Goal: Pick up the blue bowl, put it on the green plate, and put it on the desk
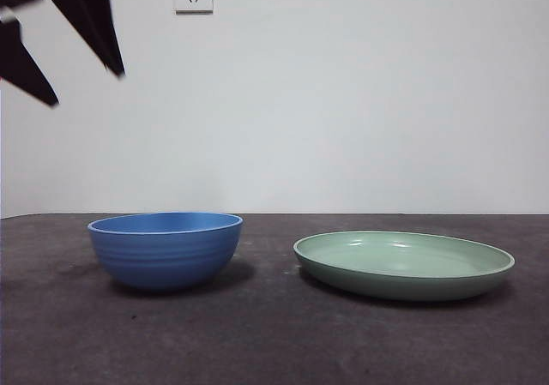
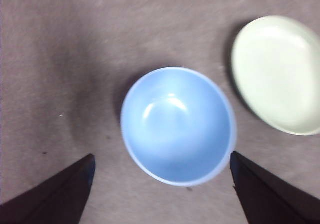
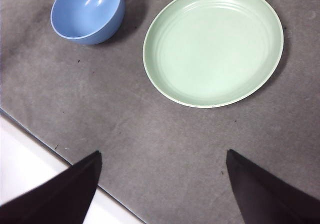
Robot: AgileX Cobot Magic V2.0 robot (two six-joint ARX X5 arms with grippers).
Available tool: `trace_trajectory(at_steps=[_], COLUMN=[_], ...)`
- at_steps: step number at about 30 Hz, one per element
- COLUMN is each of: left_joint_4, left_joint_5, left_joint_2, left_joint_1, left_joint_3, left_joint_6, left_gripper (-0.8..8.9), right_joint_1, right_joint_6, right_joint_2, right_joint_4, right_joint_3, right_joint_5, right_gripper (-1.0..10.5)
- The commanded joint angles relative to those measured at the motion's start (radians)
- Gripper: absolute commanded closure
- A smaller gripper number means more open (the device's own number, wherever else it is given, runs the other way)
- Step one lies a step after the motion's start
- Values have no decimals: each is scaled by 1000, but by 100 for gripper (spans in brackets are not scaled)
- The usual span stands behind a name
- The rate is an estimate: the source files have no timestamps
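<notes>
Left gripper poised over the blue bowl, nothing picked up yet.

The blue bowl (image 1: 165, 249) stands upright and empty on the desk (image 1: 274, 342), left of the green plate (image 1: 403, 265) and apart from it, a strip of bare desk between them. The left gripper (image 2: 162, 191) hangs above the bowl with its jaws spread and grasping nothing, apparently lined up to come down on it; in the front view it shows as dark tips at the top left. The right gripper (image 3: 162, 184) waits at the near edge of the desk, jaws also parted and empty, looking onto the plate, which lies flat and bare, ready to receive the bowl.
</notes>
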Motion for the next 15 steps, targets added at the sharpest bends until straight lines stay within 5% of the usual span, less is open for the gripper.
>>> trace_trajectory(at_steps=[1, 15], left_joint_4=[9, 142], left_joint_5=[-60, -102], left_joint_2=[98, 455], left_joint_1=[-17, -33], left_joint_3=[47, 61], left_joint_6=[11, 20], left_gripper=[381, 382], right_joint_1=[4, 4], right_joint_6=[-4, -4], right_joint_2=[4, 4], right_joint_4=[10, 13], right_joint_3=[18, 18], right_joint_5=[-3, 7], right_gripper=[548, 548])
